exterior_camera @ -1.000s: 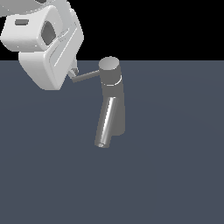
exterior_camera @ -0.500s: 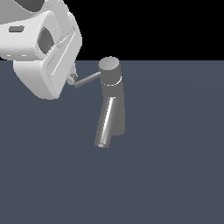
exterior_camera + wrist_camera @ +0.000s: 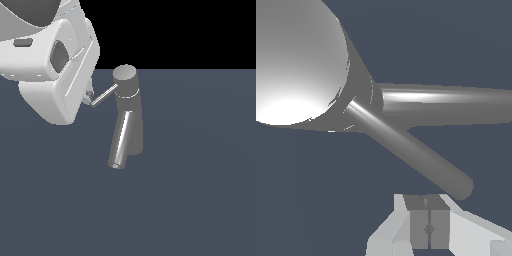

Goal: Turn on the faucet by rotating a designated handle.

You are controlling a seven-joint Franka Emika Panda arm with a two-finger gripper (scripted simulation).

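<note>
Flat even render light, sharp focus; blown-out glare on faucet [image 3: 296, 65] cap, no cast shadows.

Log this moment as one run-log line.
phase: pushing handle | gripper: shut, fingertips beside handle tip | faucet: upright, spout toward camera

The bulky white arm fills the exterior view's upper left, its wrist housing angled down toward four o'clock. The end effector [image 3: 89, 97] sits at the housing's lower tip, mostly hidden by the white body. In the wrist view the end effector [image 3: 428, 227] shows two dark grey pads [image 3: 418, 222] pressed flat together with no gap between them and nothing held. White finger bodies flank the pads on either side.
</note>
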